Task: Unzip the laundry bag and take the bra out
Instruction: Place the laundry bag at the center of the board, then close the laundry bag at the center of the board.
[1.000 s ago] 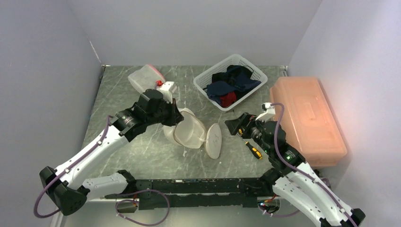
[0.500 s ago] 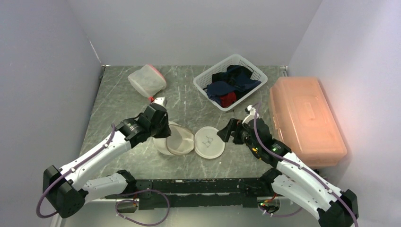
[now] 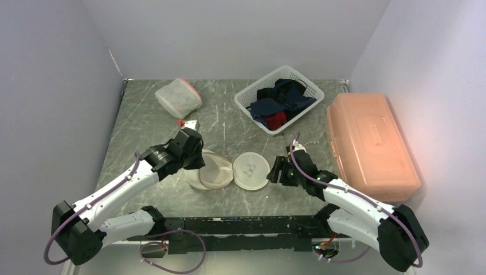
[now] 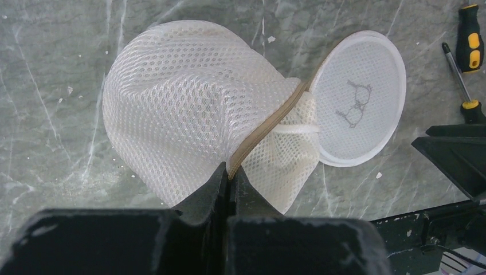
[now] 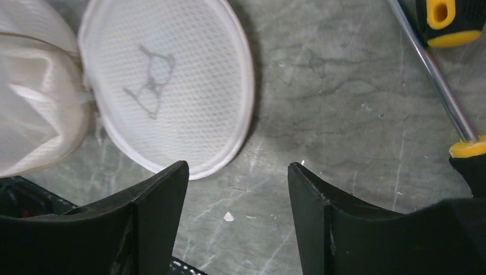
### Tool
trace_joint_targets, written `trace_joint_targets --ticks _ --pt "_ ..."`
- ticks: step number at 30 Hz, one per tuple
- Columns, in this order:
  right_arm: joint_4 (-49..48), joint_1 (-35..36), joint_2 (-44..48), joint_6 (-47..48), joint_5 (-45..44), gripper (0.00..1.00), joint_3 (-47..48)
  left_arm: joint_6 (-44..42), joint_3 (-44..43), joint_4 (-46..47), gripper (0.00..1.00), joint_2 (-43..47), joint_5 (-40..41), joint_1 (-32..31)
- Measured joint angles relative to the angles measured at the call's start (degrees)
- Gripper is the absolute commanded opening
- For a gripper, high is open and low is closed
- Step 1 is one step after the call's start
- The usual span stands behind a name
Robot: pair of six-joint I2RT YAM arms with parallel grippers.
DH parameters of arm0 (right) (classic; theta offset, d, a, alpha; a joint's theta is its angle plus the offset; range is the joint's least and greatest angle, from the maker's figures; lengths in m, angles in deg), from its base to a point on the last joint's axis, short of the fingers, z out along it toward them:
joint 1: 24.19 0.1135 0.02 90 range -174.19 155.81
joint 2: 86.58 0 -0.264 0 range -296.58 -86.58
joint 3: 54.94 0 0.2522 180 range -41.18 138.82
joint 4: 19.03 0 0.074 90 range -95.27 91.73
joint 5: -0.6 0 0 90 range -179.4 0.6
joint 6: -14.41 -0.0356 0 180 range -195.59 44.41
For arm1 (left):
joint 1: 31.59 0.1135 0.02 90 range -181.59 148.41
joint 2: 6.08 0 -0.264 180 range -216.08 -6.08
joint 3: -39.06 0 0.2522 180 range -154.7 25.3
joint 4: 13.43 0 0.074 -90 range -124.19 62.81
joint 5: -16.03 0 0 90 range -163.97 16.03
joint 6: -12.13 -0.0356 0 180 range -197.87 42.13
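Note:
The white mesh laundry bag (image 3: pixel 211 171) (image 4: pixel 183 109) lies on the table, unzipped. Its round lid (image 3: pixel 251 170) (image 4: pixel 358 97) (image 5: pixel 166 86), printed with a small bra outline, lies flat to the bag's right. My left gripper (image 3: pixel 196 165) (image 4: pixel 231 175) is shut on the bag's tan zipper edge. Just right of the lid and low over the table, my right gripper (image 3: pixel 276 171) (image 5: pixel 238 172) is open, with only bare table between its fingers. Its left finger stands at the lid's rim. The bra itself is hidden.
A yellow-and-black screwdriver (image 5: pixel 441 86) (image 4: pixel 467 40) lies right of the lid. At the back, a white basket (image 3: pixel 245 98) holds dark and red clothes. An orange lidded box (image 3: pixel 369 143) fills the right side. A second white mesh bag (image 3: pixel 177 96) sits back left.
My left gripper has brought the bag down onto the table and the lid has flopped flat. My right gripper has moved left and down to the lid's edge, its jaws narrowing.

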Motion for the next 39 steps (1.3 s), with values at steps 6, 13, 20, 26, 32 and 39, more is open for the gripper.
trace_joint_targets --ticks 6,13,20,26,32,39 --pt "-3.6 0.3 -5.6 -1.2 -1.5 0.57 -1.3 0.0 1.2 1.1 0.03 -0.1 -0.2 0.0" --pt "-8.0 1.1 -11.0 -1.6 -5.0 0.43 -0.6 0.0 2.6 3.1 0.03 -0.2 -0.2 0.0" --pt "-11.1 3.9 -17.7 -1.6 -8.4 0.38 2.7 0.8 5.2 5.0 0.03 -0.2 -0.5 0.0" --pt "-12.2 7.1 -23.1 -1.8 -11.4 0.08 5.9 1.5 6.8 5.7 0.03 -0.2 -0.7 0.0" --pt "-13.1 7.8 -25.0 -3.3 -12.3 0.00 6.8 1.7 7.1 6.1 0.03 0.6 -0.6 0.0" --pt "-1.4 8.3 -12.1 -1.4 -13.5 0.00 7.5 1.7 7.1 6.1 0.03 1.7 -0.7 0.0"
